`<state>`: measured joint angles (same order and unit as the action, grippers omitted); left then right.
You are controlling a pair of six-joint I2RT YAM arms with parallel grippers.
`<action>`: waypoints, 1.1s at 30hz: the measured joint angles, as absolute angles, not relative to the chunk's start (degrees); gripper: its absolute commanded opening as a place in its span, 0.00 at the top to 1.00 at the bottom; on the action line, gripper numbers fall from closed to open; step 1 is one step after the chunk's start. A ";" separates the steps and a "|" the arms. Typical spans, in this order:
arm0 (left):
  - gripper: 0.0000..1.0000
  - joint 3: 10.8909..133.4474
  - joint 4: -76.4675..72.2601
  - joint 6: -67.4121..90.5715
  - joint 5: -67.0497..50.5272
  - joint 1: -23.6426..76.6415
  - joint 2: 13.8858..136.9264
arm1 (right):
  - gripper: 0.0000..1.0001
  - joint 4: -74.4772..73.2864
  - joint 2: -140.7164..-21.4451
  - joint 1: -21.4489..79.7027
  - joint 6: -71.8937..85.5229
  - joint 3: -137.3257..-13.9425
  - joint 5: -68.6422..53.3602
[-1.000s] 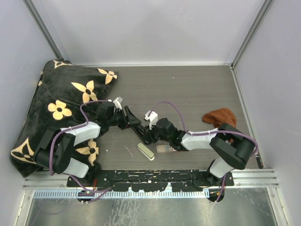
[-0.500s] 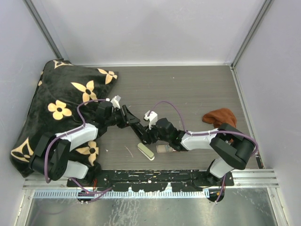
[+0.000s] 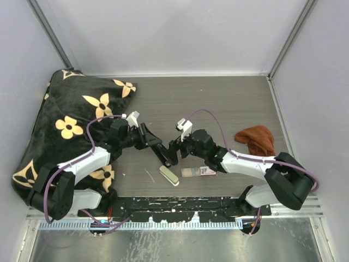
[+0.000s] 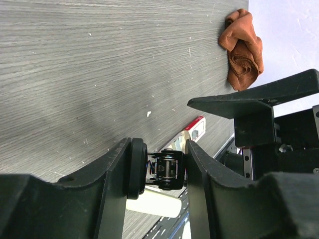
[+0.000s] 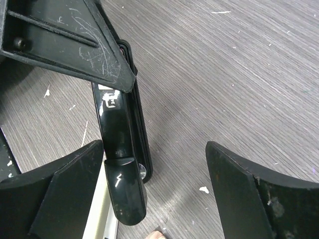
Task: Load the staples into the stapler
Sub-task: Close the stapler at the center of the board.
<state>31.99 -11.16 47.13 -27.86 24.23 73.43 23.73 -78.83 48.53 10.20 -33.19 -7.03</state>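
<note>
Stapler (image 3: 159, 148), long axis diagonal, nose pointing near-right

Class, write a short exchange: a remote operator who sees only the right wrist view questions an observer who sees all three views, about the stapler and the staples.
Operator: I see the stapler beside my open right gripper. Is anything holding it?
Observer: Yes. The left wrist view shows the left gripper shut on the stapler's spring end.
Operator: Where are the staples?
Observer: In the top view the staples lie just right of the cream-green oblong, with their red-and-white box at the strip's right end, apart from the stapler.
</note>
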 measured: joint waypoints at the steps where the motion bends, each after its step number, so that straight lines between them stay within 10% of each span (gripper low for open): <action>1: 1.00 31.99 -10.90 47.05 -27.86 24.16 72.88 | 0.13 23.14 -78.06 48.12 10.07 -33.19 -7.60; 24: 1.00 32.01 -10.09 46.63 -29.02 23.86 73.34 | 0.24 28.58 -93.56 52.56 6.04 -36.58 -7.79; 30: 1.00 32.03 -10.57 46.96 -29.58 23.35 74.56 | 0.57 30.35 -95.29 53.12 5.78 -37.26 -8.51; 33: 0.72 32.10 -10.66 46.81 -29.76 23.22 74.56 | 0.77 30.74 -95.29 53.52 5.37 -37.26 -8.60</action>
<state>32.10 -10.66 46.81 -29.76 23.22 74.56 30.74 -95.29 53.52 5.37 -37.26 -8.60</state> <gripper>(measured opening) 0.430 0.455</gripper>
